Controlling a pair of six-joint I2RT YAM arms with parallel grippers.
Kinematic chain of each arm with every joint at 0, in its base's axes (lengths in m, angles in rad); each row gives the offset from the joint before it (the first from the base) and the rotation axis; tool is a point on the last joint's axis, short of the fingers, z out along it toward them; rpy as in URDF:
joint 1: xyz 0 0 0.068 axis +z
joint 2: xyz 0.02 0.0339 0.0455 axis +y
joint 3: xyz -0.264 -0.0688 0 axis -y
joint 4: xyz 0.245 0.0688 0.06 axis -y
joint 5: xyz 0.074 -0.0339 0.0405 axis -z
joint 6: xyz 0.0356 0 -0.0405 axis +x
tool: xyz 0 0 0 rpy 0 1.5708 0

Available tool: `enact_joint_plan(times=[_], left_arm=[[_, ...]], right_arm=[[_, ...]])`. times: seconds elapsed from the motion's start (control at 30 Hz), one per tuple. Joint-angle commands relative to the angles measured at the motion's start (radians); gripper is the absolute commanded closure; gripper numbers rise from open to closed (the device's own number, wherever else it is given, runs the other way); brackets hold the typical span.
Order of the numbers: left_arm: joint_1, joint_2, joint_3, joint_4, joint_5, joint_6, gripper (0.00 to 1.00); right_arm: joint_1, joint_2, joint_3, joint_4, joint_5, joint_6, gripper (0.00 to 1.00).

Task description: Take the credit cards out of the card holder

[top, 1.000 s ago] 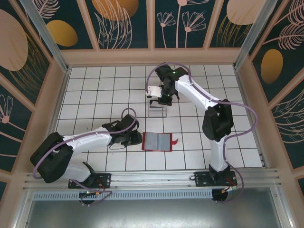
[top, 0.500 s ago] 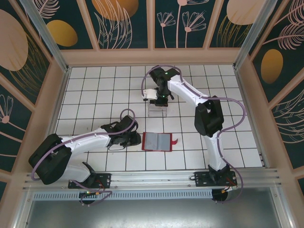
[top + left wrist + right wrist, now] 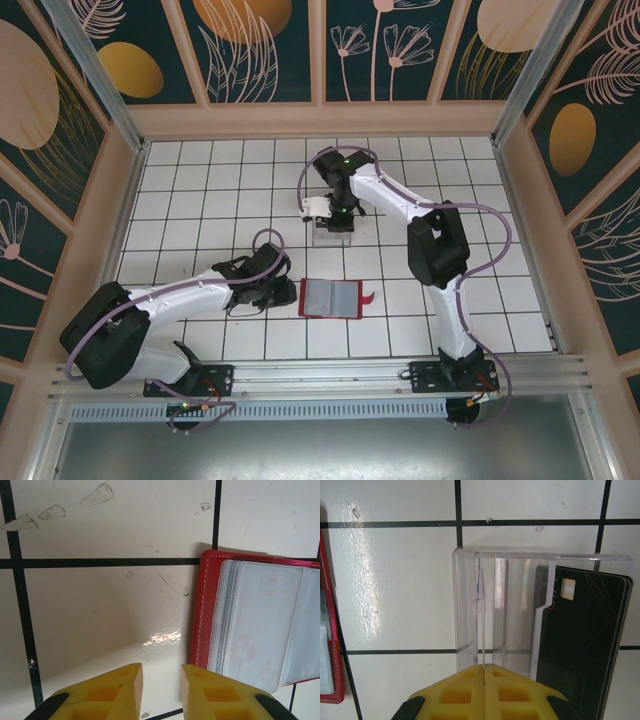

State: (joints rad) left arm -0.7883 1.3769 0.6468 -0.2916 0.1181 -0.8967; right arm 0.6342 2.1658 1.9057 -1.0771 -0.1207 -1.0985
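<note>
two grippers: left gripper [image 3: 161,677] ajar beside the card holder [image 3: 250,625], right gripper [image 3: 484,672] closed by the black card [image 3: 585,645]

The tabletop [image 3: 100,610] is smooth and glossy white, with a bright glare patch, a few small scuffs and thin black lines. The card holder [image 3: 199,610] has a red cover that looks like leather or an imitation, with pale stitching along its edge. Its inner sleeves [image 3: 260,620] are cloudy, half-clear plastic. The box [image 3: 505,605] is hard, clear, shiny plastic. The dark card [image 3: 585,640] is smooth with a faint sheen. The left gripper [image 3: 161,690] and right gripper [image 3: 484,685] have matt yellow, rubbery-looking moulded fingers [image 3: 115,697]. The rail [image 3: 330,375] along the tabletop's near edge is dull silver metal.
</note>
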Motion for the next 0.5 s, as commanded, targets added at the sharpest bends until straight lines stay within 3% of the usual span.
enact_joint_plan(times=[0.0,0.47], left_arm=[[-0.002,-0.018,0.005,-0.017,-0.021,-0.008,0.72],[0.0,-0.025,0.017,-0.029,-0.031,-0.005,0.72]], right_arm=[[0.01,0.022,-0.013,0.006,-0.008,-0.024,1.0],[0.013,0.027,-0.003,0.052,0.023,-0.026,0.8]])
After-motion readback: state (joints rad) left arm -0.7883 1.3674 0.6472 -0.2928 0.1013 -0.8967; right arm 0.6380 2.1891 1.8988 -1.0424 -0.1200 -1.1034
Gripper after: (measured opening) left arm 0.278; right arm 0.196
